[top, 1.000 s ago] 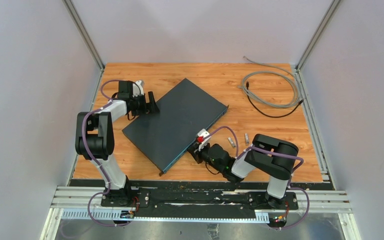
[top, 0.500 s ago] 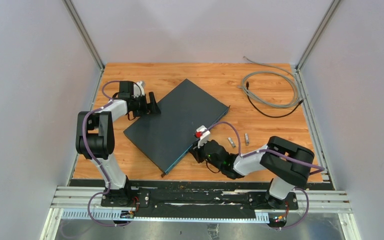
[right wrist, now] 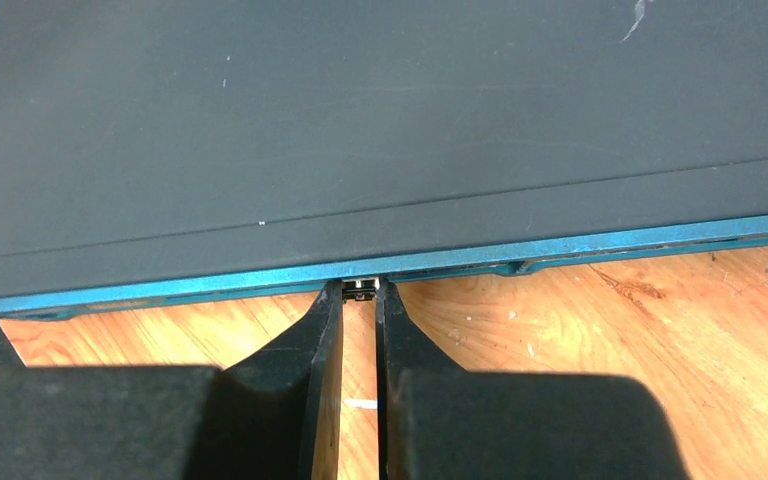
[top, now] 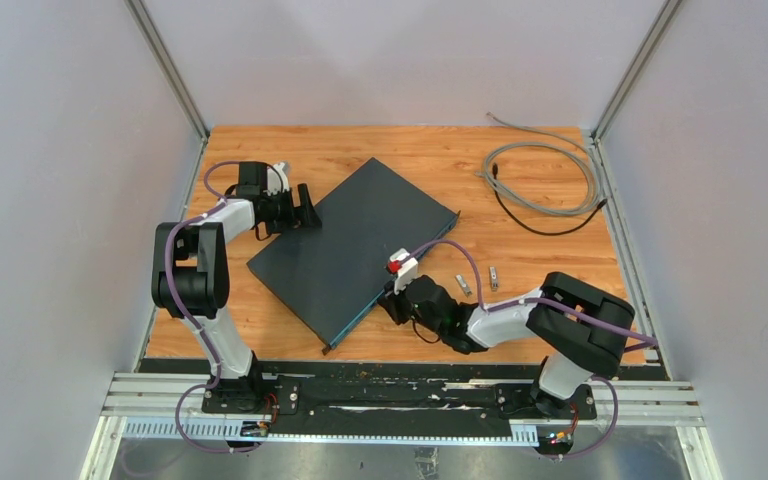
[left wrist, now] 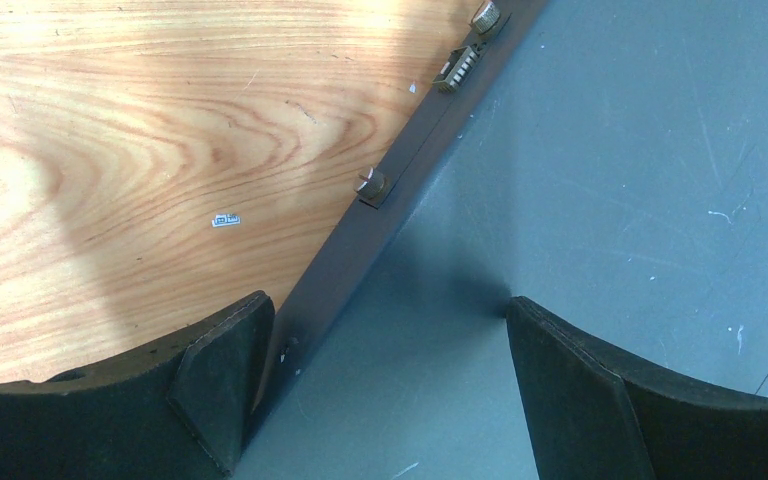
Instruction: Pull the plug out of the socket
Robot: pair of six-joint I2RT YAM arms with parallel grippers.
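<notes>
A flat dark box with a teal front edge lies diagonally on the wooden table. In the right wrist view a small metal plug sits in a socket in the teal front face. My right gripper is shut on the plug, its tips against the front face; in the top view it is at the box's near right edge. My left gripper is open, straddling the box's back left edge, one finger outside the edge and the other on top; it also shows in the top view.
A coiled grey and black cable lies at the back right. Two small metal plugs lie loose on the wood right of the box. Metal frame posts stand at the table's back corners.
The right arm has swung its elbow out to the right and its gripper stayed almost in place at the box's front edge. The box shifted very slightly. The left arm has not moved.
</notes>
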